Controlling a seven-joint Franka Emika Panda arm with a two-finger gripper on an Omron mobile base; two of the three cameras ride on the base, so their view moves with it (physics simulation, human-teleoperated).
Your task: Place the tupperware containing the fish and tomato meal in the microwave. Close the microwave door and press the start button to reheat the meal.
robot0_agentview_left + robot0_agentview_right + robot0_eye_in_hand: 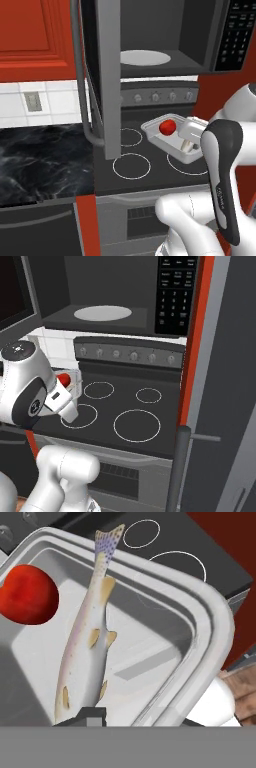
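The white arm's 2-finger gripper (134, 722) is clamping the rim of the shallow white-grey rectangular tupperware (172, 137), carrying a round red tomato (167, 127) and pale fish (85, 637), above the black stovetop (150, 165), below the open dark grey microwave (165, 35).

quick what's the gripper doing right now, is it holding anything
Gripper: closed on the rim of the tupperware, held up above the stove, with the tomato and fish inside.

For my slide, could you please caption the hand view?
Gripper at the tupperware rim, fish and tomato inside, above the stove.
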